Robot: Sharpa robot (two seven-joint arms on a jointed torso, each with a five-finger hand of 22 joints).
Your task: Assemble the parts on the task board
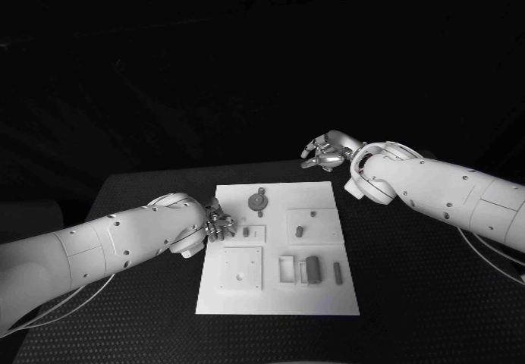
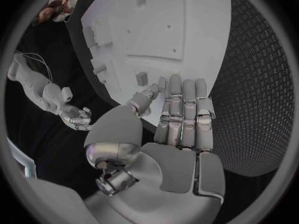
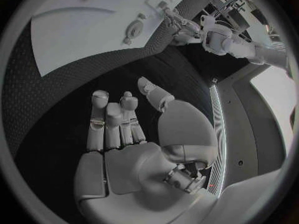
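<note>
In the head view we see the board (image 1: 279, 250) in the middle of the table (image 1: 416, 303), with grey parts on it: a round part (image 1: 257, 201) near the far edge, a small block (image 1: 258, 230) near the left edge, a dark block (image 1: 313, 268) beside a frame, and a thin bar (image 1: 338, 273). Our left hand (image 1: 219, 225) hovers at the board's left edge, just beside the small block; our right hand (image 1: 327, 154) hangs beyond the far right corner, well apart from every part. From here, the risk we judge is that the left hand nudges the board or knocks the small block while reaching, since it sits so close. Whether the fingertips touch the board we cannot tell.

In the left wrist view our left hand (image 2: 181, 129) holds nothing, fingers straight and side by side, thumb out, above the board's edge (image 2: 156, 40). The small block (image 2: 142, 77) lies just off the fingertips. A closing grasp could miss it or push it away. The far parts are too small to make out.

In the right wrist view our right hand (image 3: 124, 134) is empty, fingers loosely extended over the dark space past the table's edge. The board (image 3: 81, 30) and round part (image 3: 132, 32) lie well off, so a long reach could arrive misaligned. The rest of the board is cut off.
</note>
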